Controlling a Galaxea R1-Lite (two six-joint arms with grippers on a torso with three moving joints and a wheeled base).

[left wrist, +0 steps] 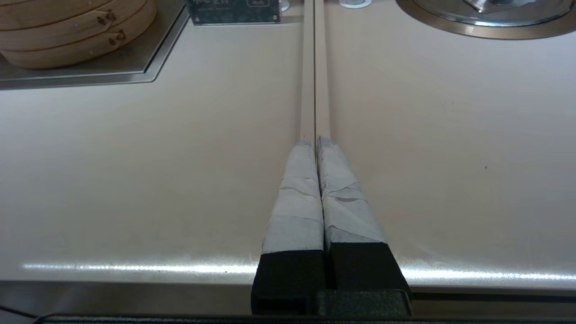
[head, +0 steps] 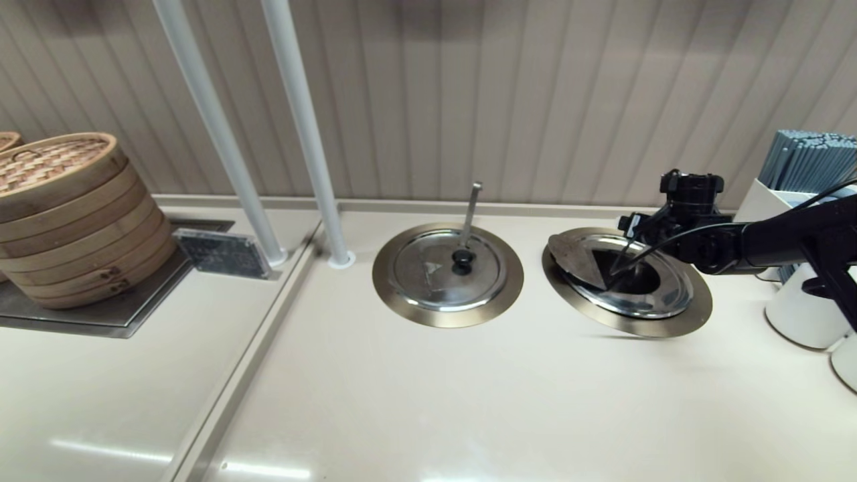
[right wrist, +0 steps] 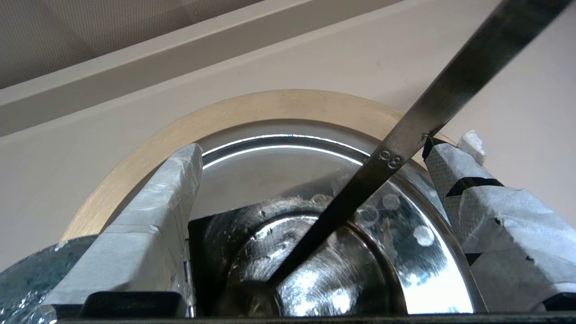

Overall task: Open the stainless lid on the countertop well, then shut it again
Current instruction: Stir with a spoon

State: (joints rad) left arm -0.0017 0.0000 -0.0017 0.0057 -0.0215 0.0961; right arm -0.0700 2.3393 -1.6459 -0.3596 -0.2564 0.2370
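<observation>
Held high, the left gripper point(left wrist: 315, 143) hangs over the counter point(head: 428, 402), fingers pressed together, holding nothing. Farther back, the right gripper point(right wrist: 310, 180) gapes wide over the well point(head: 627, 281). Its lid point(head: 577, 258) is folded up. The wrist view shows the ladle point(right wrist: 405, 139) dipping inside.

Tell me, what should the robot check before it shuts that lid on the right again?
1. Folding section of the stainless lid is lifted and the countertop well shows dark inside: ok.
2. Right gripper is over the well, jaws open and gripping nothing: ok.
3. Slanted ladle handle passes between those jaws; whether it is out of the flap's way: cannot tell.
4. Whether the flap is resting steady by itself: cannot tell.
5. Twin lid is closed and untouched: ok.
6. Left gripper is parked over the countertop seam, jaws shut, away from the work: ok.
</observation>
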